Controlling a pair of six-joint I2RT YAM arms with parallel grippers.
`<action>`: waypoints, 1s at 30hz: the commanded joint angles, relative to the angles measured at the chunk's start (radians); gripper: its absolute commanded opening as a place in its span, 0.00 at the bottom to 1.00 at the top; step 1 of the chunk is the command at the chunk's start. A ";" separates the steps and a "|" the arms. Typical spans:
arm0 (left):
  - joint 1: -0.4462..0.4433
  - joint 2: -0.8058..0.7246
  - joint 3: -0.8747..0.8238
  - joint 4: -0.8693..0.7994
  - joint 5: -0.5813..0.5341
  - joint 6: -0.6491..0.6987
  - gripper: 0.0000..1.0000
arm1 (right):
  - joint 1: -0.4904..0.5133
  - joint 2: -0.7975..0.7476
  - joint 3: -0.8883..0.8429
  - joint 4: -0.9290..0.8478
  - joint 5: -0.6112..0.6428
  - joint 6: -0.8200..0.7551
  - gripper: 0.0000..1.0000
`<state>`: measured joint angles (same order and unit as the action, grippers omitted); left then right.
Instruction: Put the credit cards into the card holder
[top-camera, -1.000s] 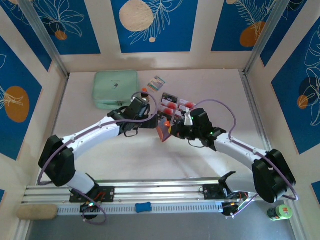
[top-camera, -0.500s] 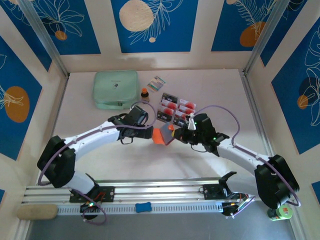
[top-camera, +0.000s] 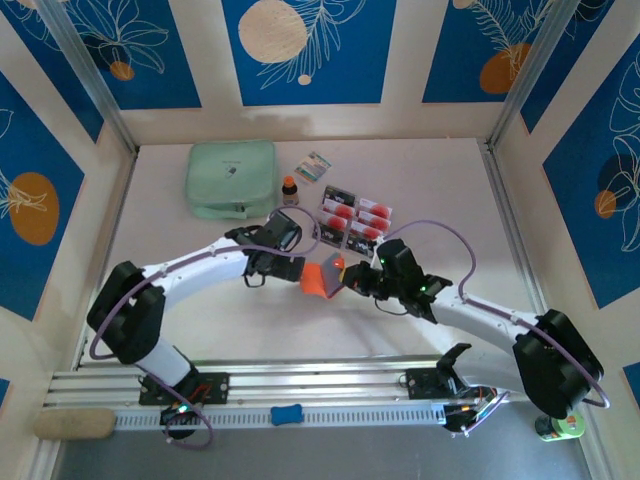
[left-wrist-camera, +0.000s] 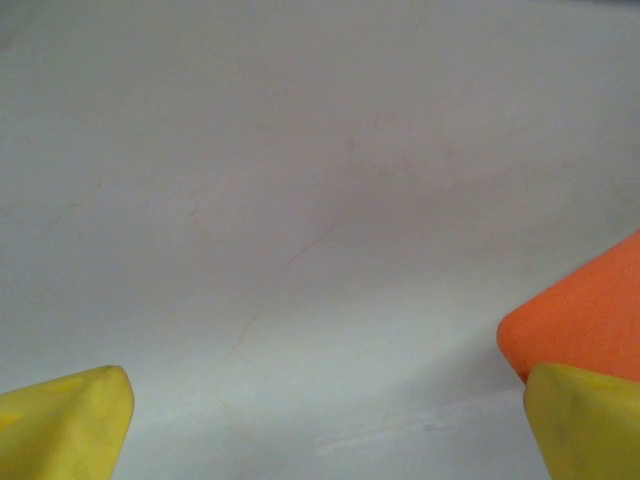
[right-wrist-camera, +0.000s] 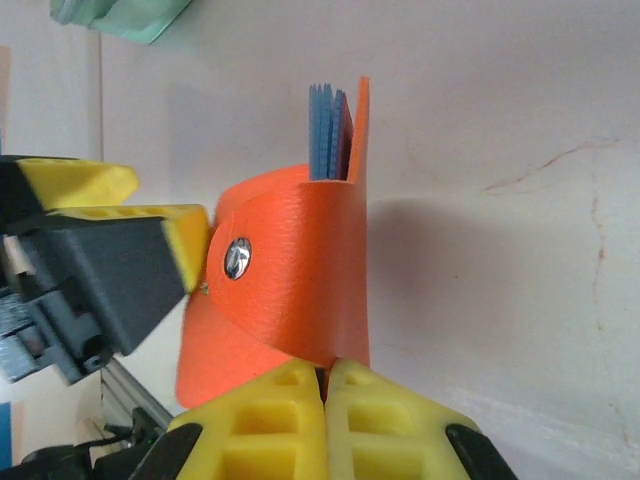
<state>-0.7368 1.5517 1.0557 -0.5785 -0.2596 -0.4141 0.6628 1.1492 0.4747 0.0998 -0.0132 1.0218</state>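
Right end effector (top-camera: 346, 284), clamped on the card holder (top-camera: 319, 280), has pulled it nearer; left end effector (top-camera: 298, 270) gapes.

The card holder (top-camera: 318, 281) has moved nearer.

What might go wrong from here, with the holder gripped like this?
The right gripper pinches the holder by one edge alone, so it may twist or slip if pushed. The open left gripper sits by the snap flap; closing there might catch the whole holder rather than one flap. The cards lie just behind both arms and might get swept.
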 joint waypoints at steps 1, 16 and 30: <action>0.002 -0.079 0.055 -0.011 0.048 -0.025 1.00 | 0.029 -0.030 -0.010 -0.024 0.118 0.045 0.00; -0.082 -0.085 0.020 0.126 0.146 -0.186 1.00 | 0.095 0.009 0.025 -0.019 0.196 0.087 0.00; -0.092 0.023 -0.122 0.121 -0.019 -0.127 1.00 | 0.091 0.102 -0.038 0.182 0.134 0.182 0.00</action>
<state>-0.8261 1.5608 0.9367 -0.4332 -0.2050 -0.5743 0.7509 1.2312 0.4671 0.1810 0.1421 1.1557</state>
